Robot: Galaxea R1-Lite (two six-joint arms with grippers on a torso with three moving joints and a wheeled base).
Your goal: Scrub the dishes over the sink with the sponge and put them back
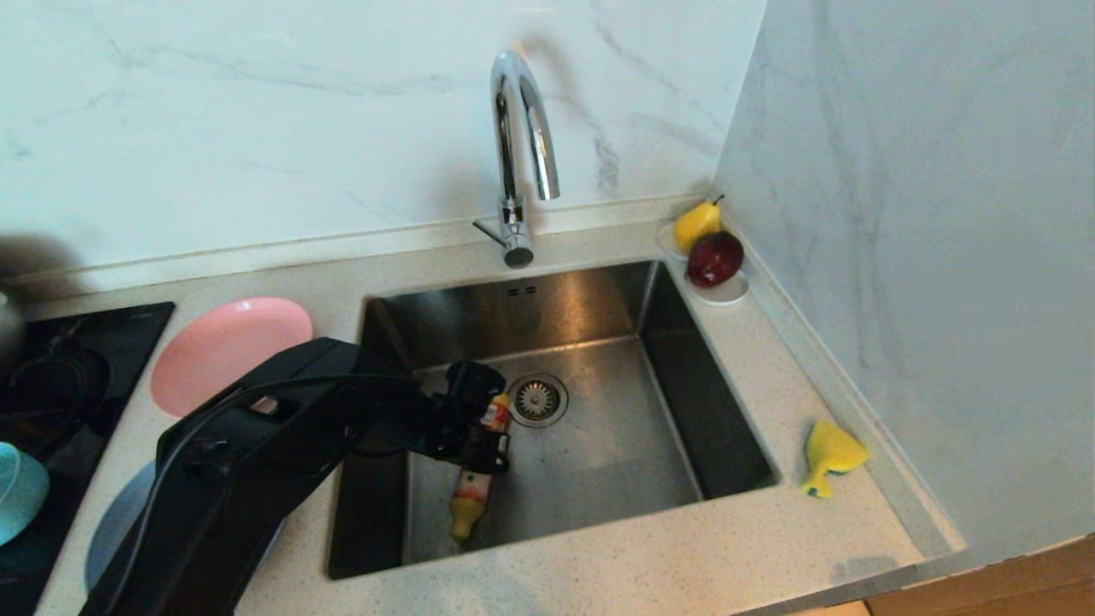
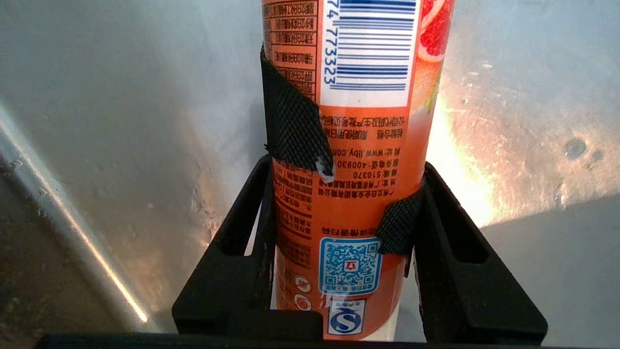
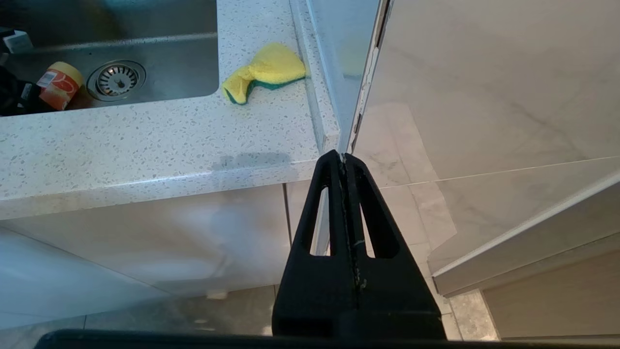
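Observation:
My left gripper [image 1: 483, 436] reaches into the sink [image 1: 616, 453] and is shut on an orange bottle [image 1: 473, 492], whose yellow cap points toward the front edge of the sink. In the left wrist view both fingers [image 2: 438, 232] press the sides of the bottle [image 2: 358, 121]. The yellow sponge [image 1: 828, 453] lies crumpled on the counter right of the sink. Left of the sink lie a pink plate [image 1: 231, 346], a light-blue plate [image 1: 120, 522] partly hidden under my arm, and a teal bowl [image 1: 17, 492]. My right gripper [image 3: 343, 157] is parked below the counter edge, shut and empty.
A curved chrome tap [image 1: 522, 128] stands behind the sink, above the strainer drain [image 1: 537, 399]. A white saucer [image 1: 727, 295] with a pear [image 1: 697, 224] and a dark red apple [image 1: 714, 258] sits in the back right corner. A black hob [image 1: 51, 368] lies far left.

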